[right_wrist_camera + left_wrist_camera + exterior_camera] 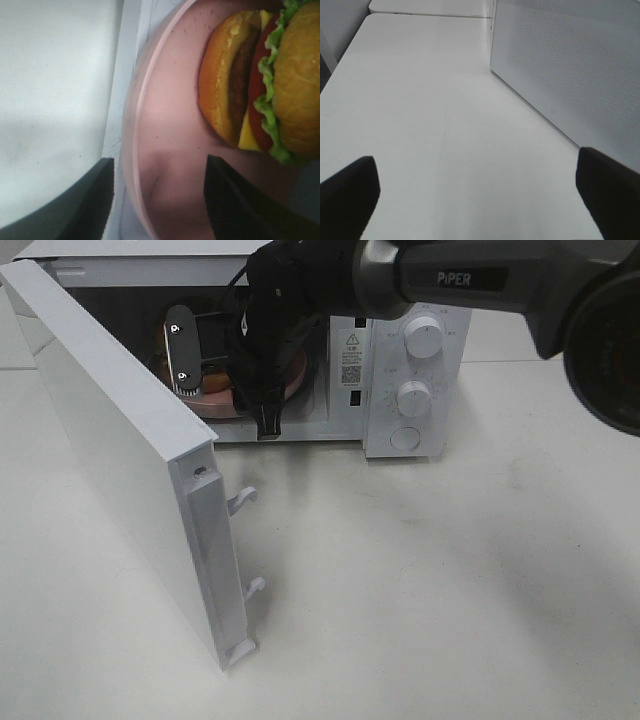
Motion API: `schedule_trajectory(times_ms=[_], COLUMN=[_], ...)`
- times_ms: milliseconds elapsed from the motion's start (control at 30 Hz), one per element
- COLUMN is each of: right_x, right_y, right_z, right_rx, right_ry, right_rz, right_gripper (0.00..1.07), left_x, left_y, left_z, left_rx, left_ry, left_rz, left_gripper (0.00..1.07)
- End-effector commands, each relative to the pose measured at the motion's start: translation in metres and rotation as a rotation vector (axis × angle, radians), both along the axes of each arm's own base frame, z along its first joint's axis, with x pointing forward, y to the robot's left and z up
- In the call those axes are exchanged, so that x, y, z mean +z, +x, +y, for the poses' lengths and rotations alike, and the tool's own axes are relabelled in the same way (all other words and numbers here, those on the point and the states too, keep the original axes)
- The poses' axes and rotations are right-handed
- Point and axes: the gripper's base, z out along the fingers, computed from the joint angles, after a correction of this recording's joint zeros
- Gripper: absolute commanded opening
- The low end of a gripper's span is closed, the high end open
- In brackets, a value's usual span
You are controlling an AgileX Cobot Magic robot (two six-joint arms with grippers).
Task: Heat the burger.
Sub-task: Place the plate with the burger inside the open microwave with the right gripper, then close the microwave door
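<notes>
The burger (pixel 260 85), with golden bun, green lettuce, yellow cheese and dark patty, stands on a shallow pink plate (pixel 170 115) inside the open microwave (pixel 390 370). In the exterior view my right arm hides the burger and only slivers of the plate (pixel 300 375) show. My right gripper (pixel 160 200) (pixel 265 405) straddles the plate's near rim at the microwave sill. Its jaws are partly apart, one finger (pixel 75 205) outside the rim and the other over the plate. My left gripper (pixel 477 200) is open and empty above the bare table, next to the door's outer face.
The microwave door (pixel 120 440) (pixel 570 75) swings wide open toward the front left, with its latch hooks (pixel 243 498) sticking out. Two knobs (pixel 425 338) and a round button (pixel 405 438) are on the right panel. White table (pixel 450 590) lies in front.
</notes>
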Motion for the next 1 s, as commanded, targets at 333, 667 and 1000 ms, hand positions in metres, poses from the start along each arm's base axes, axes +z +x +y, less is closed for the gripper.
schedule_trajectory(times_ms=[333, 667, 1000], right_x=[0.012, 0.020, 0.023], right_y=[-0.035, -0.056, -0.078], right_z=[-0.024, -0.053, -0.081], right_rx=[0.043, 0.043, -0.053], right_ry=[0.083, 0.100, 0.155], right_rz=[-0.074, -0.101, -0.052], right_gripper=[0.71, 0.77, 0.77], left_x=[0.000, 0.000, 0.000], left_y=[-0.002, -0.002, -0.002], left_z=[0.000, 0.000, 0.000], left_rx=[-0.003, -0.003, -0.003], left_ry=[-0.003, -0.003, -0.003], left_rz=[-0.027, -0.027, -0.027], left_gripper=[1.00, 1.00, 1.00])
